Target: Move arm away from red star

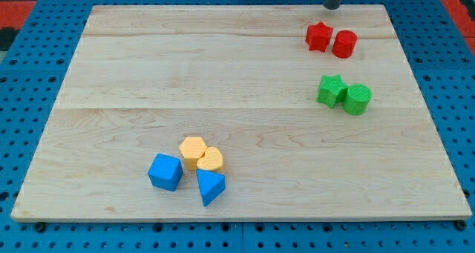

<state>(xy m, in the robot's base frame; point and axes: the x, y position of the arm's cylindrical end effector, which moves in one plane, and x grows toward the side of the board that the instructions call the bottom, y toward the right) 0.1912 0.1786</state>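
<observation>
So the red star point(318, 36) was sitting up near the view's top right on the wooden surface point(223, 75), a small gap from a red cylinder point(344, 44) just to its right. My tip point(333, 7) was at the very top edge of the view, right about where the surface ended, above and slightly to the right of the red star and clearly apart from it, not touching any block. Only the bottom bit of the dark rod showed, the rest was cut off by the frame. There was no pincer on this rig at all, just the rod, so nothing was being grasped or released. A bit below the red pair there was a green star point(331, 90) touching a green cylinder point(358, 99). Way down at the view's bottom, left of centre, was a tight cluster: a yellow hexagon point(193, 150), a yellow heart point(211, 160) pressed against it, a blue cube point(165, 171) to the left, and a blue triangle point(210, 186) just under the heart.
</observation>
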